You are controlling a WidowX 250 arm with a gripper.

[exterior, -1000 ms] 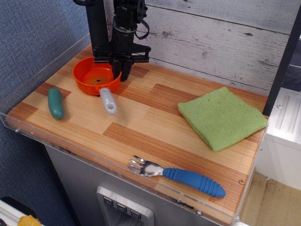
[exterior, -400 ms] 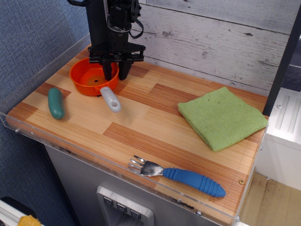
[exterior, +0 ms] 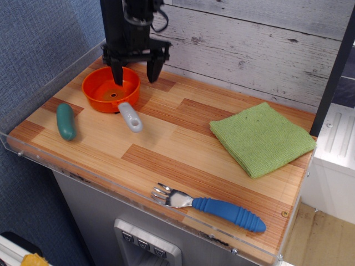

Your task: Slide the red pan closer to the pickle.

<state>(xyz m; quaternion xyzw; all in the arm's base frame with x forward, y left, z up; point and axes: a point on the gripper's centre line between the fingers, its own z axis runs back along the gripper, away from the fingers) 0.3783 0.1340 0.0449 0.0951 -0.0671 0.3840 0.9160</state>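
The red pan sits on the wooden tabletop at the back left, its light-grey handle pointing toward the front right. The teal-green pickle lies in front of and to the left of it, a short gap away. My black gripper hangs just above the pan's rear right rim. Its fingers are spread wide and hold nothing. One fingertip is over the pan, the other is outside it to the right.
A folded green cloth lies at the right. A fork with a blue handle lies near the front edge. Clear plastic walls line the left and front. A grey plank wall stands behind.
My gripper let go of the pan's rim, opened wide and rose. The pan moved slightly left, closer to the pickle, and now rests still.
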